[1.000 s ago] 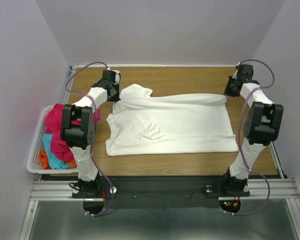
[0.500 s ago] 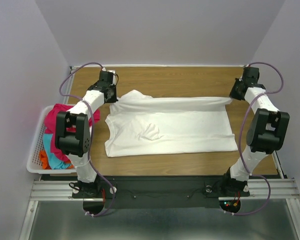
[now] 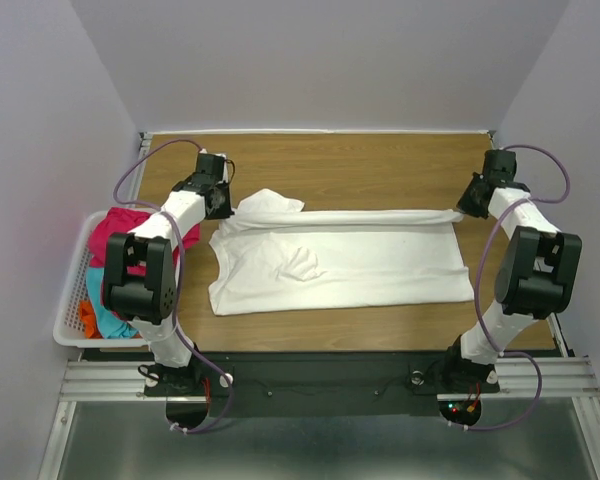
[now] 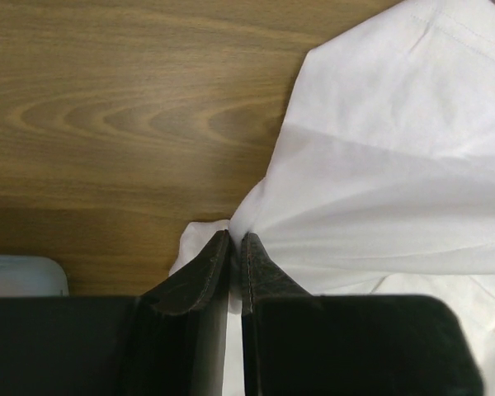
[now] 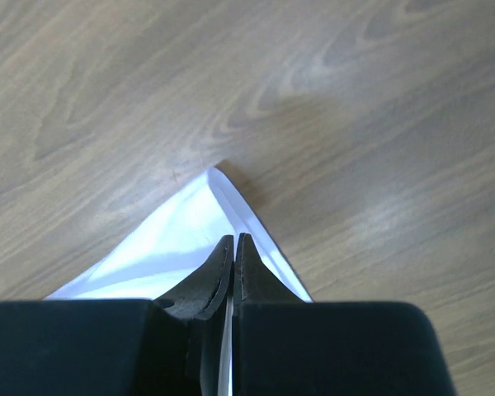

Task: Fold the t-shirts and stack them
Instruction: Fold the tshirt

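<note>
A large white t-shirt [image 3: 340, 262] lies spread across the wooden table, its far edge lifted and folded toward the near side. My left gripper [image 3: 227, 203] is shut on the shirt's far left part near the sleeve; the left wrist view shows cloth [image 4: 379, 190] pinched between my closed fingers [image 4: 268, 272]. My right gripper [image 3: 462, 209] is shut on the shirt's far right corner, which also shows in the right wrist view [image 5: 190, 231]. Magenta-pink [image 3: 115, 235], cyan [image 3: 102, 300] and orange [image 3: 87, 318] shirts lie piled at the left.
A white plastic lattice basket [image 3: 70, 300] hangs off the table's left edge and holds the coloured shirts. Bare wood [image 3: 360, 165] lies beyond the shirt toward the back wall. A corner of the basket shows in the left wrist view [image 4: 21, 276].
Both grippers have pulled the shirt's far edge toward the near side, folding it over. The visible white area has grown narrower from back to front.
</note>
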`<state>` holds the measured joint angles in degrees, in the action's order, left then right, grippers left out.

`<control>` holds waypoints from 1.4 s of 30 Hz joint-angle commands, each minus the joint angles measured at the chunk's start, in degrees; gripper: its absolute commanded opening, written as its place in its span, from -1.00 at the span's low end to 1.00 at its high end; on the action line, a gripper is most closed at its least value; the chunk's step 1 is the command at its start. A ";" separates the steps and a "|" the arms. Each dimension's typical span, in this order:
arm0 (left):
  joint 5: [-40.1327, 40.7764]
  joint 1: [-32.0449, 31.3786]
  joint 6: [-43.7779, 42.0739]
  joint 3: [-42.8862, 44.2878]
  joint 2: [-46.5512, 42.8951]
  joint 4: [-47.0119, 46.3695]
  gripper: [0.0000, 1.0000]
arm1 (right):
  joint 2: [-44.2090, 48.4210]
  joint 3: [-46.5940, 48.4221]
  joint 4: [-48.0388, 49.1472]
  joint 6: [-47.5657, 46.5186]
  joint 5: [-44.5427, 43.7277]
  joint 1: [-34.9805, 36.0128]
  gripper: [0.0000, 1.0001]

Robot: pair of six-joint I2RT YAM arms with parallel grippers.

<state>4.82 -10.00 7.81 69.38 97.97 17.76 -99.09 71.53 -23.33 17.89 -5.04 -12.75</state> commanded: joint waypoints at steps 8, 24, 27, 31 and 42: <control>2.57 0.51 2.20 -5.83 -3.40 0.08 -1.00 | 1.97 -4.64 2.41 5.75 -7.53 -1.31 -0.99; 1.16 0.51 5.46 -11.46 -1.91 1.40 -0.85 | -1.63 -8.42 2.41 9.44 -7.36 -2.01 -0.98; 0.89 0.51 5.90 -11.64 -2.52 1.58 -0.52 | -1.90 -8.60 2.33 10.15 -7.09 -2.01 -0.86; -0.24 0.51 5.90 -10.50 -4.80 3.07 0.16 | -0.24 -8.60 1.10 9.36 -7.00 -2.01 -0.59; -4.56 0.33 4.59 -6.55 -14.13 1.06 0.97 | 13.57 -9.31 2.04 0.86 3.86 4.82 -0.07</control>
<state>1.56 -9.63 14.02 59.24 85.52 21.08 -89.49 59.75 -25.17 24.53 -7.70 -13.02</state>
